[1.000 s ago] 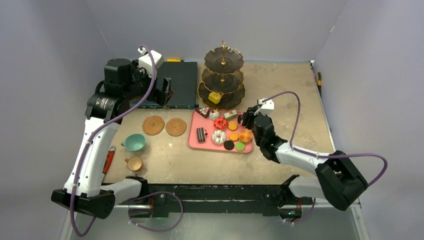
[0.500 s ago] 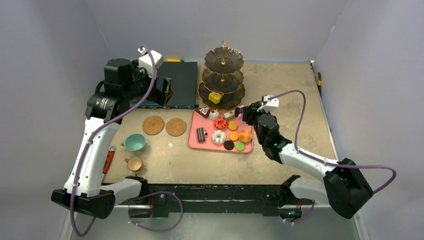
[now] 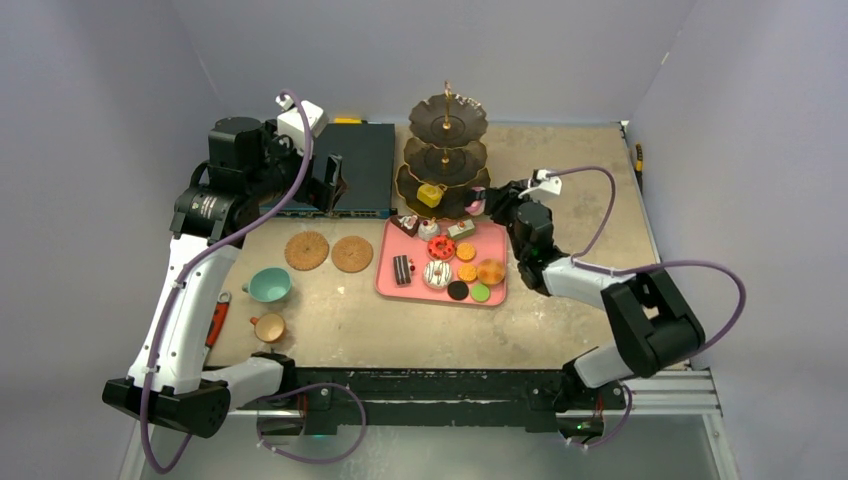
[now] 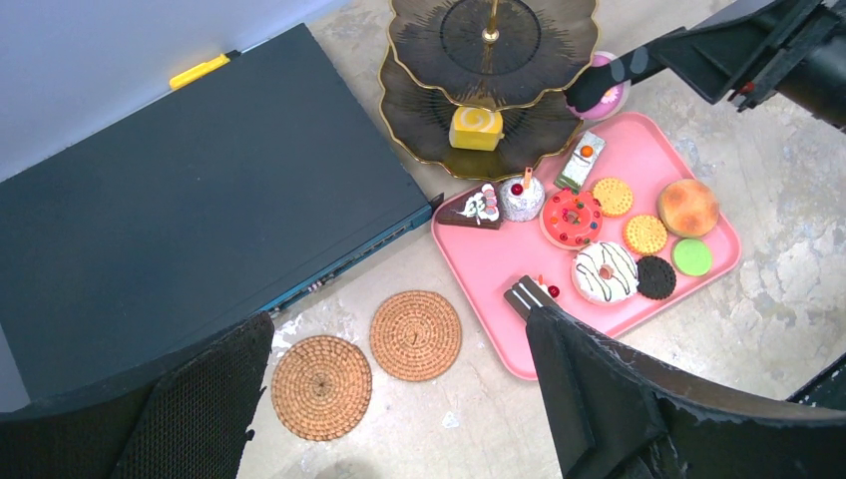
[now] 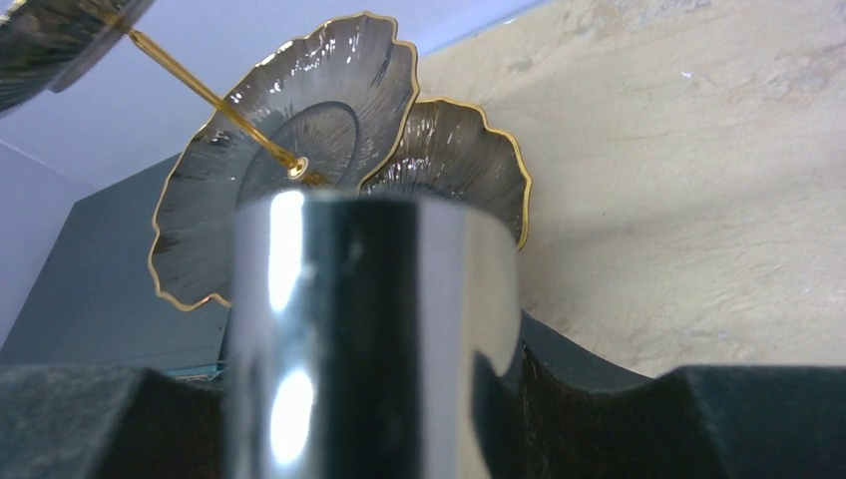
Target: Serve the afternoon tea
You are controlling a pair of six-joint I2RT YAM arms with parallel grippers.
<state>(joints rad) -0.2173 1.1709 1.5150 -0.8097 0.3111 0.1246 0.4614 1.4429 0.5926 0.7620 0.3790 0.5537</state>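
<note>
My right gripper [image 3: 484,206] is shut on a small round cake [image 4: 600,96] with a pink top and a shiny silver side [image 5: 369,329]. It holds the cake just off the right rim of the bottom tier of the dark scalloped stand [image 3: 410,186]. A yellow roll cake [image 4: 476,128] lies on that tier. Several more toy cakes and macarons lie on the pink tray [image 3: 390,281]. My left gripper [image 4: 399,324] hangs open high over two woven coasters [image 4: 321,373] [image 4: 415,334]. The teal cup [image 3: 268,285] and tan cup [image 3: 269,327] stand near left.
A flat dark blue box [image 3: 355,160] lies at the back left beside the stand. A red-handled tool [image 3: 217,320] lies left of the cups. Grey walls close in the back and both sides.
My right gripper has moved from over the tray's right side back toward the stand's bottom tier, carrying the cake. The left arm has not moved.
</note>
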